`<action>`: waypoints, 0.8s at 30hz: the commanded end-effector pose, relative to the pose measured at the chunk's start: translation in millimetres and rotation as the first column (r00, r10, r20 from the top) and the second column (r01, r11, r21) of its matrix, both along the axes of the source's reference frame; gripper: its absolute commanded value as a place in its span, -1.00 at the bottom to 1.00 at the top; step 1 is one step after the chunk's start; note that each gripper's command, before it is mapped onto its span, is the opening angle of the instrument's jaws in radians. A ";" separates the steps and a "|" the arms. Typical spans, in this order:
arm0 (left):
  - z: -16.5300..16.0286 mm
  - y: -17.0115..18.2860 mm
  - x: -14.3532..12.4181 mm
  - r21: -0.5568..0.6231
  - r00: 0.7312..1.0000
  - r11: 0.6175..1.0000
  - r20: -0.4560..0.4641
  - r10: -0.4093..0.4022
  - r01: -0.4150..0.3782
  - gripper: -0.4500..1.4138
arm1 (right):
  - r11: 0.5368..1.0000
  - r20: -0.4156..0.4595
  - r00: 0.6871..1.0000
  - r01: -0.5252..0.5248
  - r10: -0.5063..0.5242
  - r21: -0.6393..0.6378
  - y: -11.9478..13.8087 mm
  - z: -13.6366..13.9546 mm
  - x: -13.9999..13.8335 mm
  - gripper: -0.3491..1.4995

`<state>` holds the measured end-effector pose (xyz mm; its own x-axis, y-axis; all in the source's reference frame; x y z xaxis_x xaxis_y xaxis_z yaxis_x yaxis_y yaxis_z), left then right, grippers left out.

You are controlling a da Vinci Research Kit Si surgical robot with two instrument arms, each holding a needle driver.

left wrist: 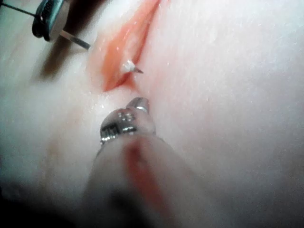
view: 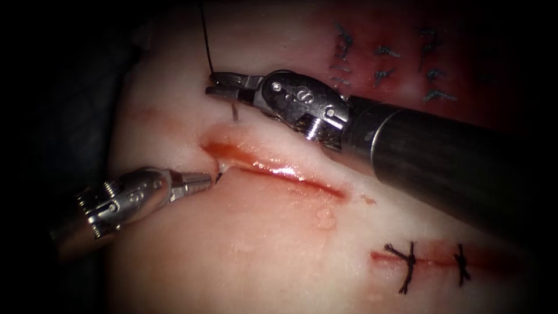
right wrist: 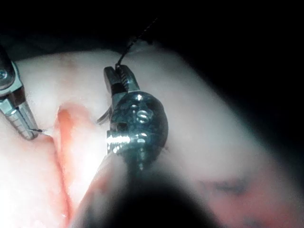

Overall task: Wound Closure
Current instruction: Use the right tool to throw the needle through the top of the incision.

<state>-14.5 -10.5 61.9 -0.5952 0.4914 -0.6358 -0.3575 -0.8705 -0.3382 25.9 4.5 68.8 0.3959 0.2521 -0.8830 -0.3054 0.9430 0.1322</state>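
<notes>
One open cut is seen running across the tissue, wet with red fluid. The right tool is held above the cut near its left end, its fingers clamped on the needle at the rear of its curve, where one dark thread is seen leading away upward. Below the fingers, a short length of the needle's body is seen descending into the tissue on the upper edge of the cut. In the left wrist view the needle's point is shown emerging from inside the cut, at the opposite edge. The left tool is placed at the cut's left end with its fingers together, their tip at the emerging point (whether the point is actually gripped cannot be told). Farther right on the tissue, one closed cut is seen, held by two dark stitches.
</notes>
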 end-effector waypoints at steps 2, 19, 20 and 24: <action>0.5 0.5 -0.4 -0.002 1.000 1.000 0.001 0.000 0.000 -0.89 | 1.000 0.027 1.000 -0.008 0.008 0.003 0.6 0.2 0.5 -1.00; 0.4 0.5 0.6 -0.001 1.000 1.000 0.009 0.012 -0.012 -0.89 | 0.842 -0.214 0.930 -0.152 0.299 0.517 -3.0 3.2 0.2 -1.00; 0.4 0.5 0.8 -0.002 1.000 1.000 0.008 0.013 -0.013 -0.89 | 0.834 -0.215 0.927 -0.152 0.306 0.530 -3.1 3.2 0.2 -1.00; 0.3 0.7 1.7 0.004 0.999 1.000 0.025 0.029 -0.029 -0.89 | 0.798 -0.230 0.915 -0.142 0.332 0.586 -3.3 3.2 0.2 -1.00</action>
